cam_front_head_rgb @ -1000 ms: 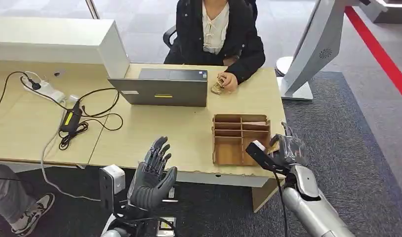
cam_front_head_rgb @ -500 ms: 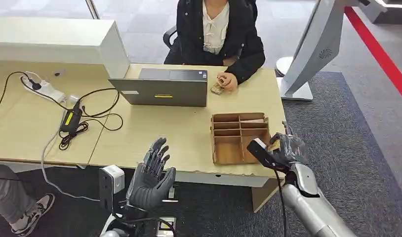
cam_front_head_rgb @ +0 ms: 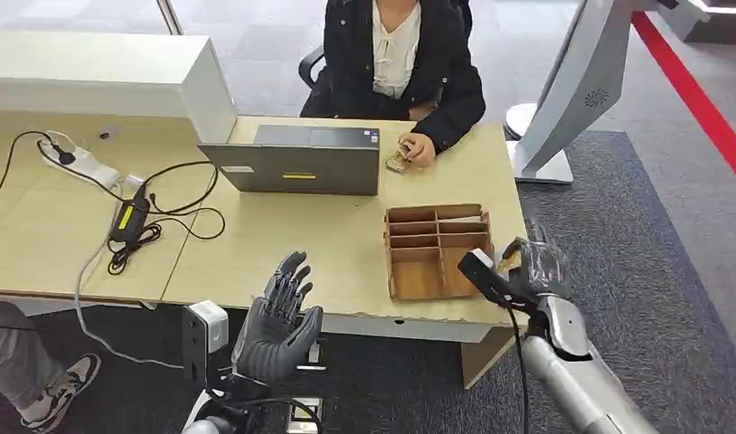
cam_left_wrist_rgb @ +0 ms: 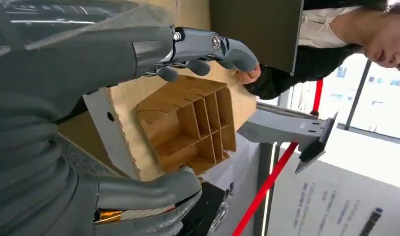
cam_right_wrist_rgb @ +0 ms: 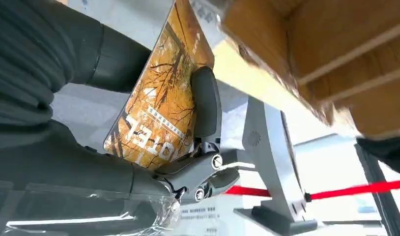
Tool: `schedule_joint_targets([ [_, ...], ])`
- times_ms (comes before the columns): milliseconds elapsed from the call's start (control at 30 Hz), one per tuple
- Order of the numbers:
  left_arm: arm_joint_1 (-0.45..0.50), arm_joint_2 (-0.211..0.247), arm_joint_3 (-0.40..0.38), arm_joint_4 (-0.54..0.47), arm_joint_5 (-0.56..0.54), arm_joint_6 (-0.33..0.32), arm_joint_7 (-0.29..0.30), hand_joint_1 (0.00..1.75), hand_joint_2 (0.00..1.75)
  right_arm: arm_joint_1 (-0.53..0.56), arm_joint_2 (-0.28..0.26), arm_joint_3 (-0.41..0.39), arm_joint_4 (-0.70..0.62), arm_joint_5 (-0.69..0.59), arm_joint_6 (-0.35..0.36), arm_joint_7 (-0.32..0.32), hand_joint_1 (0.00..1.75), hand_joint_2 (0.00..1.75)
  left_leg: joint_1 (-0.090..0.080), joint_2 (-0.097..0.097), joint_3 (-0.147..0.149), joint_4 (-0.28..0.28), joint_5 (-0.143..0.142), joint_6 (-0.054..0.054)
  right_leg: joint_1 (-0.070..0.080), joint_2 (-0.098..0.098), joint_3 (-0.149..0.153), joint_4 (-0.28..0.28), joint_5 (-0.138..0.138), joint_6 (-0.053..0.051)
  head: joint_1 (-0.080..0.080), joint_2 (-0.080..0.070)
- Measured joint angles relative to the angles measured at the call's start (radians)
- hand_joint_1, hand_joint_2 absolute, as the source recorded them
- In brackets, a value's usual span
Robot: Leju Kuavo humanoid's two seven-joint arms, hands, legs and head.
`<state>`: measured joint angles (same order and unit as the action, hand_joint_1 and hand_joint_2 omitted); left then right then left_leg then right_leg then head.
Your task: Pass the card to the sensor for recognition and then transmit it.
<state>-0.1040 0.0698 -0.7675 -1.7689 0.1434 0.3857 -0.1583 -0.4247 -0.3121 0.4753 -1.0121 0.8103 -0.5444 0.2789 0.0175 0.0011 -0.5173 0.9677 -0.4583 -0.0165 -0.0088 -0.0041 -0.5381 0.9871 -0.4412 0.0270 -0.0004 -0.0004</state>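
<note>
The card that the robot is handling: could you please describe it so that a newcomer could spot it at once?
Start at the wooden divided tray near the desk's front right corner. Just beside it, the right robot hand holds the card. It is orange-brown, printed with bare tree branches and white lettering.

Card (cam_right_wrist_rgb: 163,105) in right hand (cam_right_wrist_rgb: 65,147): large white letters "OTEL", first letter hidden by the hand; smaller print line above, illegible. White panel (cam_left_wrist_rgb: 345,206): dark text, too blurred to read.
</note>
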Motion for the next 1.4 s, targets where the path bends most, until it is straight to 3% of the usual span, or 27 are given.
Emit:
schedule_joint_targets([
  [567,-0.004,0.0,-0.015,0.0,0.004,0.006,-0.006,0.0,1.75,0.016,-0.028,-0.041,-0.226,0.044,0.037,0.024,1.75,1.75,0.0,0.0,0.0,0.0,0.0,0.0,0.0,0.0,0.0,0.0,0.0,0.0,0.0,0.0],
  [1400,-0.003,0.0,-0.015,0.018,0.011,0.003,-0.024,0.0,1.75,0.031,-0.057,-0.051,-0.232,0.022,0.043,0.047,1.75,1.75,0.0,0.0,0.0,0.0,0.0,0.0,0.0,0.0,0.0,0.0,0.0,0.0,0.0,0.0],
])
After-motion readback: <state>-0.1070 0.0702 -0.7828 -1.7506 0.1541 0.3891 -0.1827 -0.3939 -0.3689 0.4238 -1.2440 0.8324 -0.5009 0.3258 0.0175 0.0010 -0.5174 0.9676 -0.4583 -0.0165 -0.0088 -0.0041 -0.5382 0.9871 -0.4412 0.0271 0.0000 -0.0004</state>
